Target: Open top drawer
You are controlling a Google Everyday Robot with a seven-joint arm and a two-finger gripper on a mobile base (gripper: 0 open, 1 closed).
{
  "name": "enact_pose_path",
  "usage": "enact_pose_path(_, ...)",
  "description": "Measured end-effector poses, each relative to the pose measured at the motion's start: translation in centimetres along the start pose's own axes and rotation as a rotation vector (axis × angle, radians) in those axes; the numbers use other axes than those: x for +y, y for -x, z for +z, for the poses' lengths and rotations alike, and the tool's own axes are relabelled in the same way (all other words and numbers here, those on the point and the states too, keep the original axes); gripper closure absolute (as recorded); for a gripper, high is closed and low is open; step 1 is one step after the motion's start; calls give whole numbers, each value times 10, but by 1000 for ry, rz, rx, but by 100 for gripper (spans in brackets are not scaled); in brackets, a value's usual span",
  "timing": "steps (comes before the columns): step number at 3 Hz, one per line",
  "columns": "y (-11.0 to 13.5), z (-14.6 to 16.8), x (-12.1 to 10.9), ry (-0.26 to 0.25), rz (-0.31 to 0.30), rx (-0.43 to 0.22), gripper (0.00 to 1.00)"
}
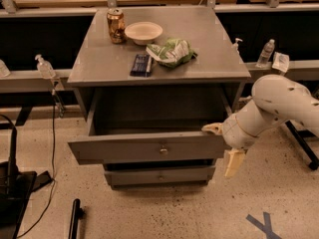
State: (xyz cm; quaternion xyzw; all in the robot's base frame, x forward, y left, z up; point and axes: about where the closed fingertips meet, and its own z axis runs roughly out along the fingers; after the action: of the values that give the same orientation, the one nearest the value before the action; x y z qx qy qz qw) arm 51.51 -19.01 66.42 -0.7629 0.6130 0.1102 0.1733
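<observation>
Gripper (223,148) sits below the desk's (214,44) front-right corner, fingers (233,163) spread wide, gripping nothing, one hooked over the top drawer (134,149) face for pulling; the drawer projects well past the front edge.

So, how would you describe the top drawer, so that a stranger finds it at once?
Find the grey cabinet with a can and a bowl on top. Right under that top, the top drawer stands pulled out, with the robot's hand at its right end. The lower drawer is narrower and sits further back.
</observation>
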Motion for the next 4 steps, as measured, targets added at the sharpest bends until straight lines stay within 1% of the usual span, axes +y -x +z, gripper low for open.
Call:
enact_pose_path(1,4,-8,-7,-46,-12,-7,14)
enact_pose_path(2,7,-18,-33,-128,-28,-9,14)
enact_pose_path(3,12,-40,-64,-220,-64,-7,14)
enact_pose_path(4,19,-55,-88,-260,-103,-3,28)
